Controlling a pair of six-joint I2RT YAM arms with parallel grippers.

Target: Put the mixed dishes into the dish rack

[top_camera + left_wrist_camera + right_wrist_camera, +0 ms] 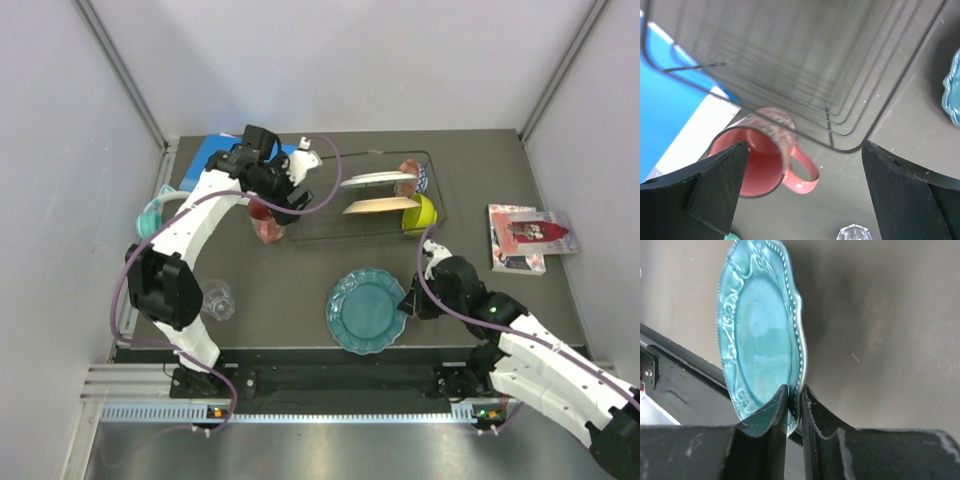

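Teal glaze fills the right wrist view, where the right gripper [794,407] has its two fingers pressed together on the rim of the teal scalloped plate [760,340], one finger on each face of the edge. From above, that plate [365,310] sits on the dark table [300,290] near the front edge, in front of the dish rack [330,232], and the right gripper [410,300] holds it at its right rim; whether the plate is off the surface I cannot tell. The rack lies toward the back of the table and carries four pieces, all in its right half: the white plate [380,178] and the peach plate [378,206] stand on edge side by side, the lime bowl [423,213] is at the near right corner, and the red patterned bowl [408,170] is at the far right corner. The left gripper [283,203] hangs over the rack's left end with its fingers [715,192] spread wide, pinching nothing. Below it the red tumbler [760,165] stands upright on the table just beside the rack's near left corner, a handle on its side; whether it touches the wire I cannot tell. The clear glass [218,300] stands near the left arm's base, well apart from the rack. A blue book [212,152] lies at the far left.
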